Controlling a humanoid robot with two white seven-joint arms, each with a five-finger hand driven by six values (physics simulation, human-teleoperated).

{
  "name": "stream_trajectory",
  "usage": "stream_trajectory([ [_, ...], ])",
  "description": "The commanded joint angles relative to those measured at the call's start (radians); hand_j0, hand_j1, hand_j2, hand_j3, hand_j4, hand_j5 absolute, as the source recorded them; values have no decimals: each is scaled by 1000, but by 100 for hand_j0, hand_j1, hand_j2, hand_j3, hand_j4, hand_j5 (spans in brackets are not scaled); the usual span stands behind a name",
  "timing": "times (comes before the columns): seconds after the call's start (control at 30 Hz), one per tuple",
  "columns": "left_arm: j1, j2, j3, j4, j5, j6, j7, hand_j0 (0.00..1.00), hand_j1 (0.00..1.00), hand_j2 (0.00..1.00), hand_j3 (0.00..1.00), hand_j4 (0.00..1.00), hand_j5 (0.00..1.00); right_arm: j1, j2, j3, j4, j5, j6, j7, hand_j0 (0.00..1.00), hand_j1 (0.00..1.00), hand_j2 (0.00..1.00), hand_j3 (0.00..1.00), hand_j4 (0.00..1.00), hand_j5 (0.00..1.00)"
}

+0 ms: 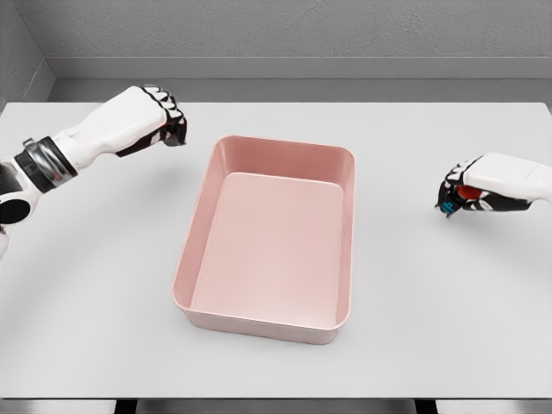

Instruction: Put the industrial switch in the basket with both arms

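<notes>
The right hand (461, 194), at three o'clock on the counter (103, 285), has its fingers (448, 197) curled around one small red and blue switch (467, 191). Best to lift it clear, carry it level over the rim of the one pink basket (345, 259) at centre, then let go low. The left hand (164, 121), at ten o'clock, is closed around another switch.

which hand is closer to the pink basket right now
Left. The left hand hovers just off the upper left corner of the pink basket. The right hand sits farther off to its right, curled around a small red and blue object.
</notes>
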Motion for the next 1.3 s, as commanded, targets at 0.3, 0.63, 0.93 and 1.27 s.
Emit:
stream_trajectory([
  [0.3,49,-8,44,-163,24,2,2,24,24,24,24,24,24,-2,3,-40,-47,-36,1,21,48,48,48,48,48,48],
  [0.63,63,-23,42,-273,26,2,2,24,24,24,24,24,24,-9,22,-49,-87,-48,1,30,48,48,48,48,48,48],
  [0.93,95,-133,27,-290,16,2,-2,24,24,24,24,24,24,-38,54,-49,-120,-50,1,42,48,48,48,48,48,48],
  [1.27,170,-216,-24,-292,6,2,4,24,24,24,24,24,24,-61,83,-53,-171,-50,1,65,46,46,46,46,46,46],
])
